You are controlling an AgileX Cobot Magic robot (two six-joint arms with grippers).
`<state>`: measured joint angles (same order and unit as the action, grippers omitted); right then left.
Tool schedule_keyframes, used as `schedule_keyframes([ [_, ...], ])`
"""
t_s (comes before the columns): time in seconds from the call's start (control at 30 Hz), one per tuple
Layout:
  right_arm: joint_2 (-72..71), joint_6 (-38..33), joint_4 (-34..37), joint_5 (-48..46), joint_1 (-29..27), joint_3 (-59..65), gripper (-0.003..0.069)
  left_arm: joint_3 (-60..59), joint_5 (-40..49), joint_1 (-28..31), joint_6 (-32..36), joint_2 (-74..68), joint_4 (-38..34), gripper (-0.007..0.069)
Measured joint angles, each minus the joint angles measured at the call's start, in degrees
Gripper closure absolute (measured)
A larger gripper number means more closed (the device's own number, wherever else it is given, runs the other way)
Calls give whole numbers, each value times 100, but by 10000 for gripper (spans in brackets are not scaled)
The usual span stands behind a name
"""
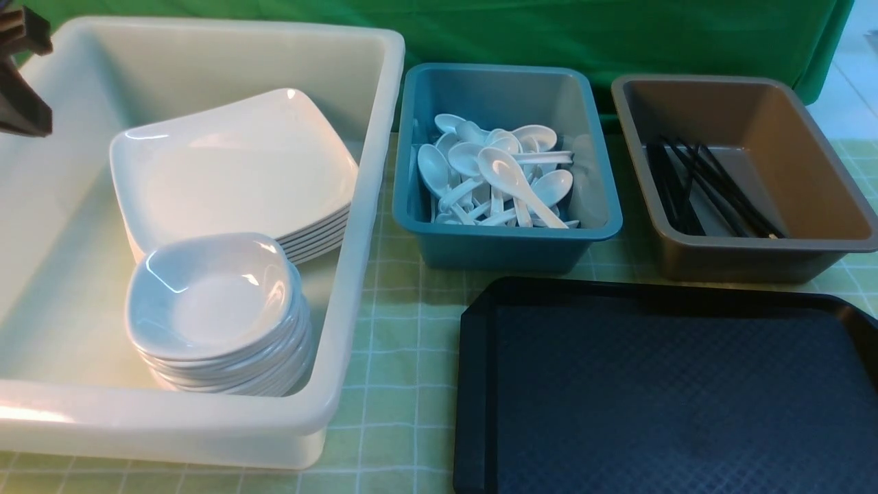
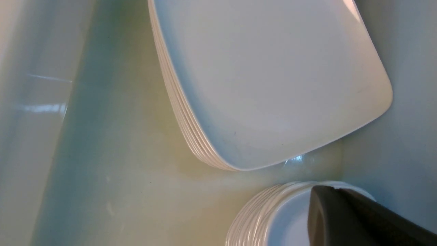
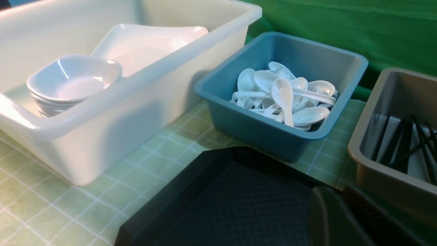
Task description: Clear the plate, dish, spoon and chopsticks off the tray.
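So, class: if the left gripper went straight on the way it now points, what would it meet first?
Probably the stack of small dishes just ahead of the left gripper's finger in the cream tub, though depth is unclear.

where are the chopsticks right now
In the front view, the chopsticks lie in the brown tub at far right, beside the teal spoon tub, behind the black tray.

— What do we see past the black diamond-textured plastic tray (image 3: 235,201)?
— We see white glossy soup spoons (image 3: 285,97) heaped in the teal plastic tub (image 3: 259,133), black chopsticks (image 3: 403,143) in the brown tub (image 3: 372,171).
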<state>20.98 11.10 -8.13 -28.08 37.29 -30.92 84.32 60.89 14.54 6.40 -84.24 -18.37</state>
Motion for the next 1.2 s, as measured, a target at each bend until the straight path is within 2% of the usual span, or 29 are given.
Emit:
schedule_keyframes([
  [0.23,-120,0,0,878,-46,631,591,0,-2,0,0,6,90,633],
  [0.37,-522,0,0,1424,-498,1155,583,0,-37,0,0,6,112,633],
  [0.43,-801,0,-6,1517,-899,1441,573,0,-37,0,0,6,119,633],
  [0.53,-1492,0,-102,1544,-1977,2198,560,0,44,0,0,6,130,633],
  [0.6,-1755,10,-118,1532,-2408,2528,556,0,105,0,15,6,130,633],
  [0.87,-2085,10,-42,1514,-3609,3127,545,0,362,0,429,6,131,633],
  [1.2,-2085,10,325,1531,-3752,3127,523,0,861,0,586,83,-45,633],
])
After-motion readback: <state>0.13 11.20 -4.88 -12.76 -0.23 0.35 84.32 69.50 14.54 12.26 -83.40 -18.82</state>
